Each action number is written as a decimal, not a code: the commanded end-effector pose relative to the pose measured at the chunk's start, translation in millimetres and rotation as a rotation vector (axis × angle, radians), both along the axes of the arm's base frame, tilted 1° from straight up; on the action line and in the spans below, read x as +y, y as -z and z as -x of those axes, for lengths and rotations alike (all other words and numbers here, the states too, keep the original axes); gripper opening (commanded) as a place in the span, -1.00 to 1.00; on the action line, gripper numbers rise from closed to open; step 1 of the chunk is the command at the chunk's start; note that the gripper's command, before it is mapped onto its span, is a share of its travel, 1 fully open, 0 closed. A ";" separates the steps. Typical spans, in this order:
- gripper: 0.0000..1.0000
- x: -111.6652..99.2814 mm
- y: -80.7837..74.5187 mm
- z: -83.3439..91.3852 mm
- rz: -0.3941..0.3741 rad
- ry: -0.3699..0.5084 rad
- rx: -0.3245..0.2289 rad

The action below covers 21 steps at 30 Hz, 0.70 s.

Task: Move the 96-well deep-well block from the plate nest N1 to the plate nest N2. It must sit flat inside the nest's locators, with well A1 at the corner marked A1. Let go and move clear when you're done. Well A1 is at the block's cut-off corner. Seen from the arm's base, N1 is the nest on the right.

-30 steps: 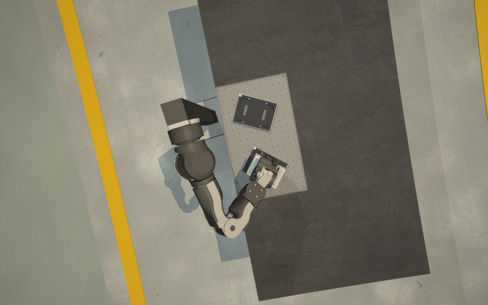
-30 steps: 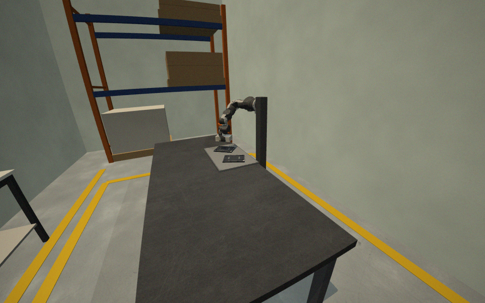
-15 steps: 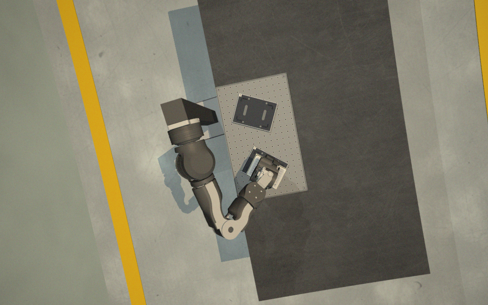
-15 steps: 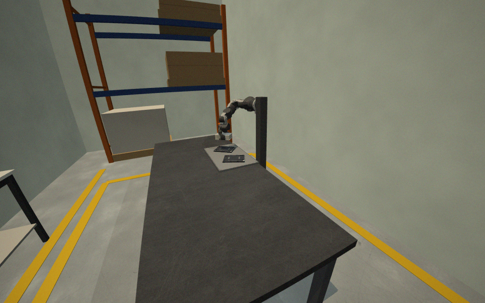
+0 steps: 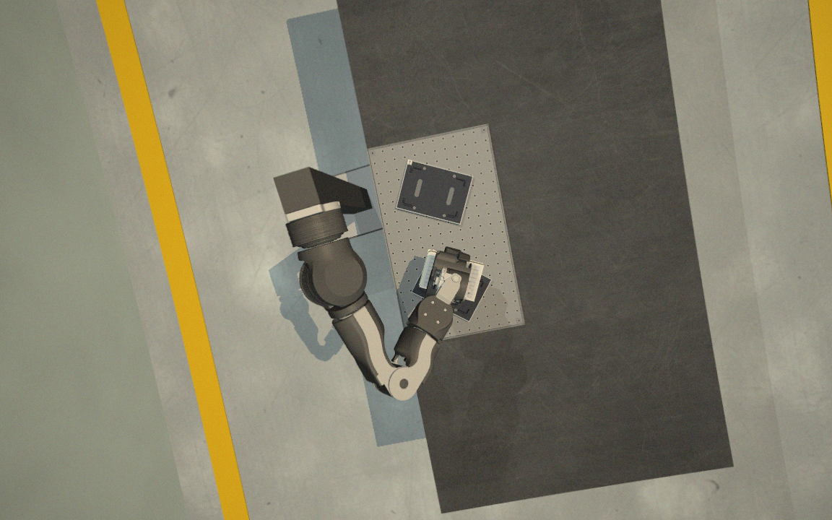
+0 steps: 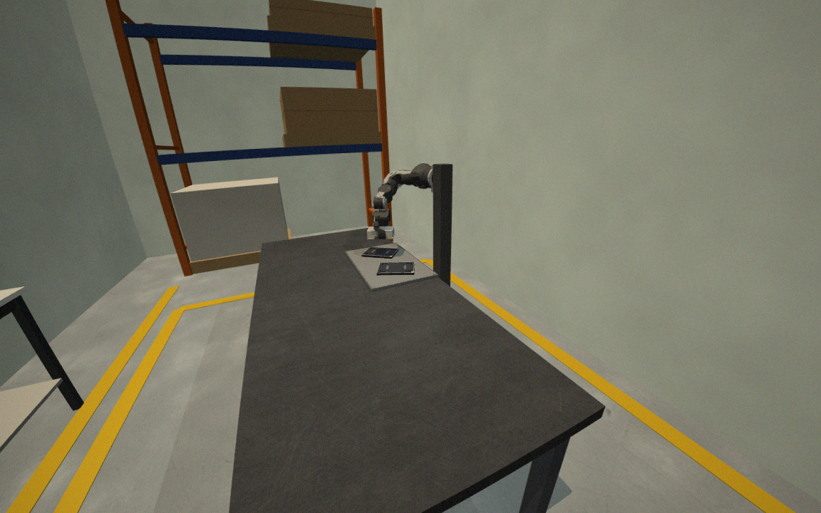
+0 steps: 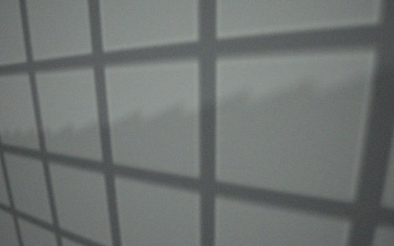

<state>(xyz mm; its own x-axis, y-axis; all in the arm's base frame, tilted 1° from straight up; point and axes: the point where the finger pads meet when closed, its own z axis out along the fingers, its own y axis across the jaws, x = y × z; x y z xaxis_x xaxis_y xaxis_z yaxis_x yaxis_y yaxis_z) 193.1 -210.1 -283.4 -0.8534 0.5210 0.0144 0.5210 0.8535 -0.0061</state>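
The pale 96-well deep-well block (image 5: 474, 282) is between my gripper's fingers (image 5: 450, 274), which are shut on it. In the overhead view the block hangs over the dark plate nest N1 (image 5: 469, 305), slightly offset from it. In the side view the block (image 6: 376, 233) is lifted clear above N1 (image 6: 380, 251). The plate nest N2 (image 5: 434, 191) is a dark, empty plate with corner locators, also seen in the side view (image 6: 395, 268). The wrist view is filled by the block's blurred well grid (image 7: 197, 123). I cannot make out the cut-off corner.
Both nests sit on a grey perforated baseplate (image 5: 445, 232) on a dark table (image 6: 368, 370). The arm's black mounting post (image 6: 442, 223) stands beside the baseplate. A storage rack with boxes (image 6: 254, 127) stands behind the table.
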 end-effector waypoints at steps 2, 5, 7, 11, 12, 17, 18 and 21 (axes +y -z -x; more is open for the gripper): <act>-1.00 8.0 -0.6 -1.5 0.000 -0.001 -0.002; -1.00 31.9 -0.2 -3.9 0.000 -0.003 -0.001; -1.00 39.9 0.0 -4.6 0.001 -0.003 0.000; -1.00 39.9 0.0 -4.6 0.001 -0.003 0.000; -1.00 39.9 0.0 -4.6 0.001 -0.003 0.000; -1.00 39.9 0.0 -4.6 0.001 -0.003 0.000; -1.00 39.9 0.0 -4.6 0.001 -0.003 0.000; -1.00 64.1 1.0 -6.6 -0.001 -0.004 0.001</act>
<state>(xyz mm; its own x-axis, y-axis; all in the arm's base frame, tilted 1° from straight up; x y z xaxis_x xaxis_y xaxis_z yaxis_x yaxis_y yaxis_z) 199.0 -145.2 -286.5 -0.8692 0.4939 0.0252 0.4941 0.8694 0.0034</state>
